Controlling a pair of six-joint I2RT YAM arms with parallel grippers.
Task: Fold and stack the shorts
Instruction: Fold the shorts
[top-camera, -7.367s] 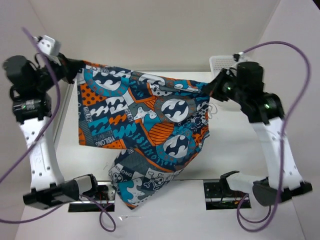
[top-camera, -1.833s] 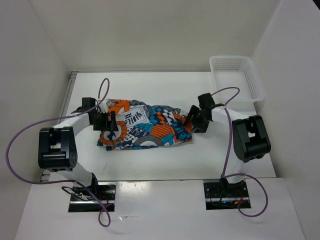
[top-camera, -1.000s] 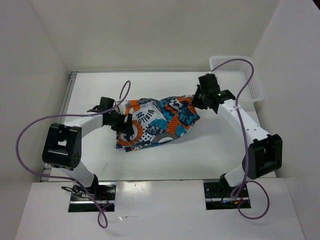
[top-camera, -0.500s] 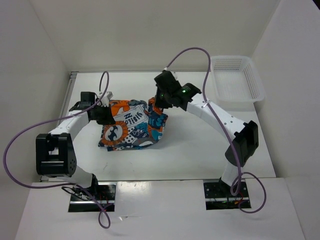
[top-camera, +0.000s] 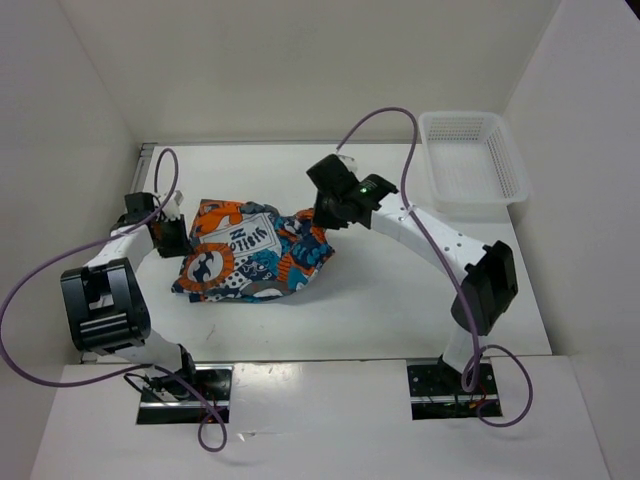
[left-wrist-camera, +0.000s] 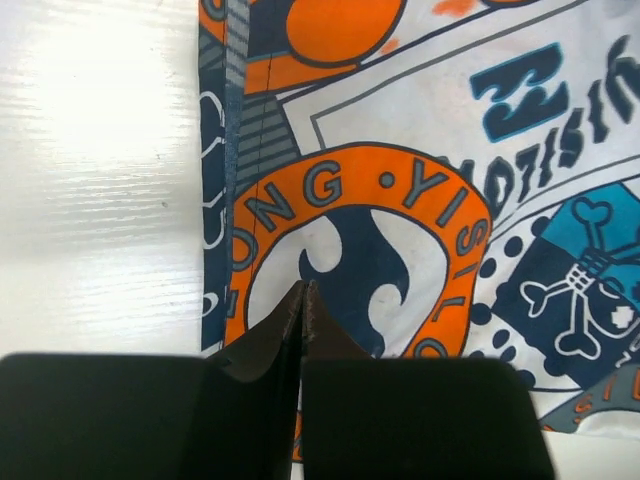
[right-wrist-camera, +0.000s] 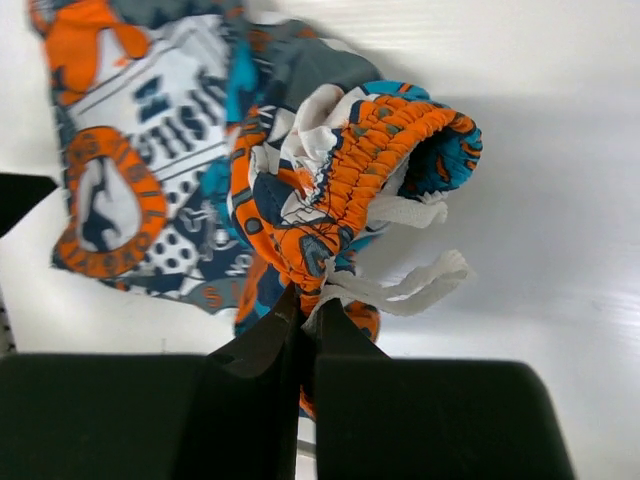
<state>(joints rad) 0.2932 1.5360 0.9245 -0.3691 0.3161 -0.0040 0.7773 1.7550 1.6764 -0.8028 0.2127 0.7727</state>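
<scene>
The shorts (top-camera: 250, 260) lie bunched and partly folded on the white table, left of centre. My left gripper (top-camera: 172, 238) is at their left edge. In the left wrist view it (left-wrist-camera: 303, 290) is shut, its tips over an orange round badge on the flat cloth (left-wrist-camera: 400, 220), with no cloth seen between the jaws. My right gripper (top-camera: 325, 215) is at the right end of the shorts. In the right wrist view it (right-wrist-camera: 310, 300) is shut on the orange elastic waistband (right-wrist-camera: 340, 170) and holds it lifted. The white drawstring (right-wrist-camera: 420, 285) hangs beside the jaws.
A white mesh basket (top-camera: 510, 170) stands at the back right corner of the table. White walls close in the table on the left, back and right. Purple cables loop over both arms.
My right gripper has carried the right end of the shorts leftward over the rest. My left gripper has moved left, and the left edge of the shorts now reaches further left.
</scene>
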